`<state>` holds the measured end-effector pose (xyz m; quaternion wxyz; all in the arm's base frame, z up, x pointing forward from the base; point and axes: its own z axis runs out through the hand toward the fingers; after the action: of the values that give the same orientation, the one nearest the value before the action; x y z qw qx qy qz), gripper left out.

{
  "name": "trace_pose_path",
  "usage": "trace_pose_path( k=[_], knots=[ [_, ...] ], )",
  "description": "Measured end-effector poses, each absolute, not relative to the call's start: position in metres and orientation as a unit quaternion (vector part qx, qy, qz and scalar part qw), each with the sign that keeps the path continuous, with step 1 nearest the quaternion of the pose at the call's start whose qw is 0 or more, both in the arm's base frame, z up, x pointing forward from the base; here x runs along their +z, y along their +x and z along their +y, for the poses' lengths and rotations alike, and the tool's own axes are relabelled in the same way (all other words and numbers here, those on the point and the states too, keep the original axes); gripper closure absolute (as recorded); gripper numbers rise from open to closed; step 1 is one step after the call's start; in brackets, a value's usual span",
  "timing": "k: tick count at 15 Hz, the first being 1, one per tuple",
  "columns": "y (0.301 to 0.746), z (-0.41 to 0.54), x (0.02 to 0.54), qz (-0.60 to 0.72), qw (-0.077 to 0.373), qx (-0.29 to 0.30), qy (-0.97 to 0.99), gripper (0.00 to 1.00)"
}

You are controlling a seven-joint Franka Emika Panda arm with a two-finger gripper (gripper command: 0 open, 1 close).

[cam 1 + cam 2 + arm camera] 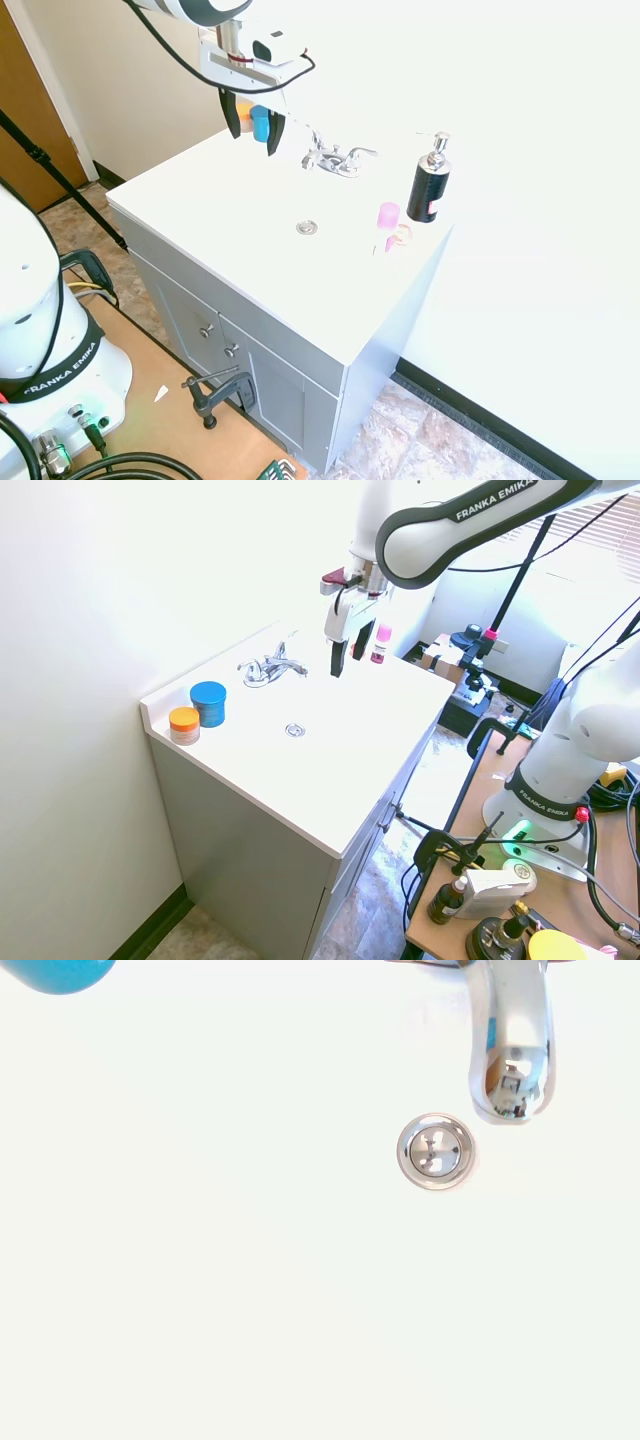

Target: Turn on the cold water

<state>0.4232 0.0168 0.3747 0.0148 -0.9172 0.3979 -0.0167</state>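
Gripper (252, 131) hangs above the faucet (333, 160), to its left, jaws wide open, holding nothing. Cold lever (362, 154) juts from the faucet's right side. Judged rigid, slick chrome; push near its tip. Soap pump (430, 182) stands right of the faucet.

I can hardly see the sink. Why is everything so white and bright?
First exterior view: glare washes the wall and counter together, only the faucet, soap pump and pink bottle stand out. Second exterior view: window light overexposes the wall. Wrist view: the basin is blank white around the drain.
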Motion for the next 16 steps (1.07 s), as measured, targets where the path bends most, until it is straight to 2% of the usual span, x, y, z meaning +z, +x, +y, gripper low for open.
trace_pose_path(
  k=[3,8,12,16],
  knots=[
    [0.426,0.017,0.376,0.421,0.021,-0.029,-0.906,0.00],
    [0.457,0.006,0.369,0.495,0.079,-0.151,-0.852,0.00],
    [0.503,-0.024,0.350,0.529,0.079,-0.210,-0.819,0.00],
    [0.551,-0.048,0.341,0.549,0.059,-0.241,-0.798,0.00]
  ],
)
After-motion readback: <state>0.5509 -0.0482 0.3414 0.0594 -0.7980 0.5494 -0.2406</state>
